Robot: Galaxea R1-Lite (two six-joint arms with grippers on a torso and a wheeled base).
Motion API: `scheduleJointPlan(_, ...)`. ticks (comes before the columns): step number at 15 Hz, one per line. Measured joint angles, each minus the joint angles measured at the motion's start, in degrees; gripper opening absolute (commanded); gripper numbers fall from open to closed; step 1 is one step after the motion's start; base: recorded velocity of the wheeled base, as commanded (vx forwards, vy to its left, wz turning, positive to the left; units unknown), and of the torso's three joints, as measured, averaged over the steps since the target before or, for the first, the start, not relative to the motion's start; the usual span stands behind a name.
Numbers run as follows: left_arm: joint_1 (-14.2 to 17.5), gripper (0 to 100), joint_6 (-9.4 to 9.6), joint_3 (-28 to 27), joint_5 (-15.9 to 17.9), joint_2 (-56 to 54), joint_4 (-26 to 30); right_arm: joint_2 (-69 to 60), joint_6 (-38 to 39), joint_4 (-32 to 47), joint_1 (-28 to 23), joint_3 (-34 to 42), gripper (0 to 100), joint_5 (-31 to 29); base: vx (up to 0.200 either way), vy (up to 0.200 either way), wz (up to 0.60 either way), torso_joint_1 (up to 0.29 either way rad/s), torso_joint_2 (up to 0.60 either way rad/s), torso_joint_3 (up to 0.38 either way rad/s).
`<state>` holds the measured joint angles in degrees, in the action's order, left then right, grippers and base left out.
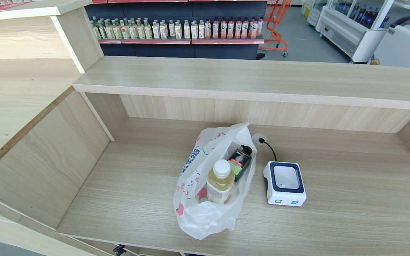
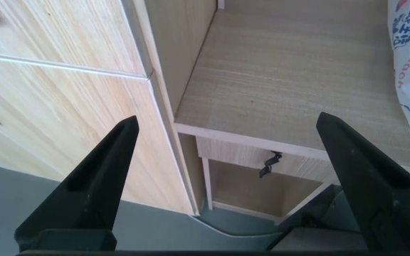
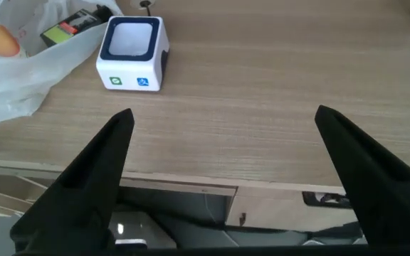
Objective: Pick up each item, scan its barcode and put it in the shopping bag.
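Head view: one shopping bag (image 1: 190, 170) holds one bottle (image 1: 220, 182), one pack (image 1: 240, 160).

A pale wood counter (image 1: 333, 220) fills the lower frame, backed by a raised ledge (image 1: 262, 78) across the middle. At top centre, a dark shelf (image 1: 176, 49) carries rows of bottles (image 1: 176, 30). An orange trolley (image 1: 278, 30), grey floor (image 1: 308, 39) and white chiller cabinets (image 1: 347, 35) sit upper right.

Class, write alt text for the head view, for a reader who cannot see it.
An open white shopping bag stands on a wooden counter, holding a bottle of yellow drink and a dark package. A white barcode scanner sits just to its right.
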<state>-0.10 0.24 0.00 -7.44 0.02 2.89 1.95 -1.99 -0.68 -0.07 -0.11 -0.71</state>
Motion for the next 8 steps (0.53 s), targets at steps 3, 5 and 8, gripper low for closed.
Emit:
scheduleJointPlan(3,0.0,100,0.02,0.0,0.0,0.0,0.0,-1.7,0.1,0.2,-0.2,0.1,0,0.0,0.0,0.0,0.0,0.0,0.0,0.0)
scheduleJointPlan(5,0.0,100,0.0,0.0,0.0,0.0,0.0,-2.0,0.8,0.2,-0.2,0.1,0,0.0,0.0,0.0,0.0,0.0,0.0,0.0)
scheduleJointPlan(8,0.0,100,0.02,0.0,0.0,0.0,0.0,-2.2,0.9,0.2,-0.2,0.1,0,0.0,0.0,0.0,0.0,0.0,0.0,0.0)
